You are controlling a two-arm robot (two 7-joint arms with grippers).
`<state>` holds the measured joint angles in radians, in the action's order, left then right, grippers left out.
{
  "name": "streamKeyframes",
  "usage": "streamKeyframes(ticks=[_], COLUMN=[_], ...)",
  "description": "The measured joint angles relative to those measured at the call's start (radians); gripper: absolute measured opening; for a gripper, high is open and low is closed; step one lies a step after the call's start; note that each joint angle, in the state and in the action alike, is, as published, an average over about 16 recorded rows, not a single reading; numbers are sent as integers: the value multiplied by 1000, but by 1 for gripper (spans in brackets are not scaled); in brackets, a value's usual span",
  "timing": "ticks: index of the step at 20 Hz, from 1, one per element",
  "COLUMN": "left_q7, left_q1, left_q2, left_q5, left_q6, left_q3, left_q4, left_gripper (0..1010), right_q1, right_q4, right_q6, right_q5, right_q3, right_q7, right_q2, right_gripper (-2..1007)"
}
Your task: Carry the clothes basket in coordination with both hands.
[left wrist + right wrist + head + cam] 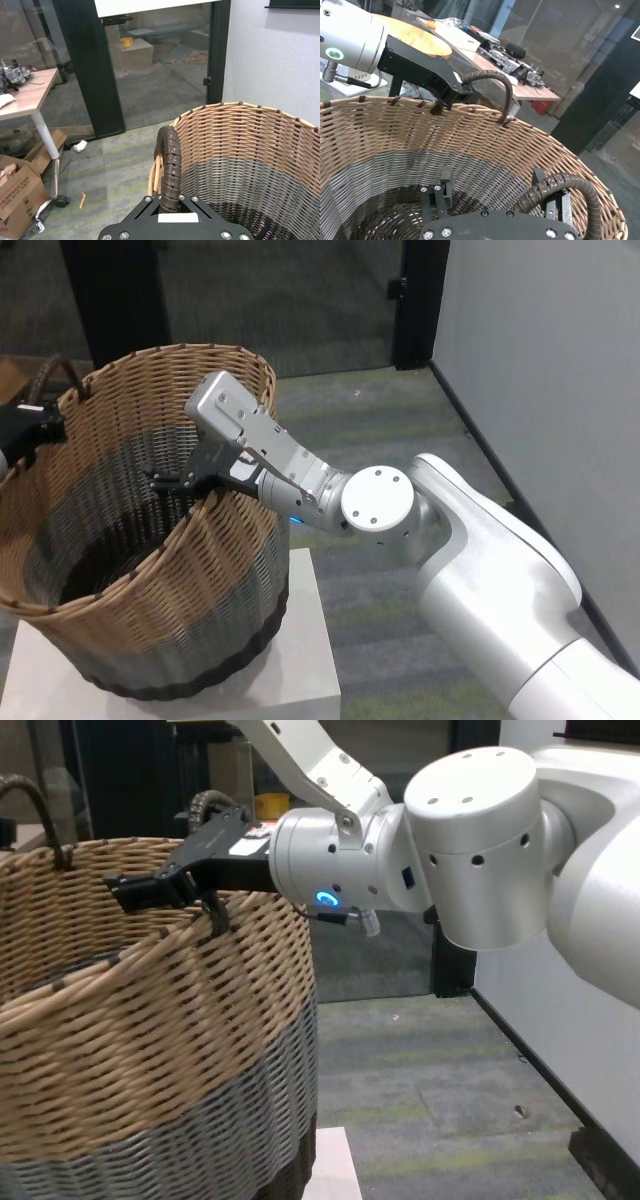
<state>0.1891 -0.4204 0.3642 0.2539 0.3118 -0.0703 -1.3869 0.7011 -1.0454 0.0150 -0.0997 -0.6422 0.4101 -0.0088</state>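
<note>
- Head view: the clothes basket [150, 570] is seen standing on a white bench [300, 670], covering most of its top and reaching over its left edge; only the right edge and the near corners of the bench stay bare.
- The basket is upright, with a tan upper band, a grey middle band and a dark brown base.
- The right tool [175, 483] is placed over the right side of the rim, its black fingers pointing into the basket.
- In the right wrist view the fingers [446, 187] of the right tool are spread wide, and the dark right handle [560, 187] lies between them without being pinched.
- The left tool [30, 425] is found at the far left side of the rim.
- In the left wrist view the left handle [169, 167] goes down into the left tool; it is pressed together on this handle.
- Behind the basket, grey carpet floor [380, 420] and a dark door frame [420, 300] are seen.
</note>
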Motion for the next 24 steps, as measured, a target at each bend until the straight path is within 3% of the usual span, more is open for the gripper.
streamKeyframes(ticks=[13,18,24], left_q7=[0,0,0], left_q1=[0,0,0], left_q2=[0,0,0], left_q5=[0,0,0], left_q6=[0,0,0], left_q3=[0,0,0], left_q4=[0,0,0], left_gripper=[51,165,375], right_q1=[0,0,0], right_q4=[0,0,0], right_q6=[0,0,0], right_q5=[0,0,0], right_q3=[0,0,0], right_q7=[0,0,0], right_q2=[0,0,0], right_gripper=[1005,1005,1005])
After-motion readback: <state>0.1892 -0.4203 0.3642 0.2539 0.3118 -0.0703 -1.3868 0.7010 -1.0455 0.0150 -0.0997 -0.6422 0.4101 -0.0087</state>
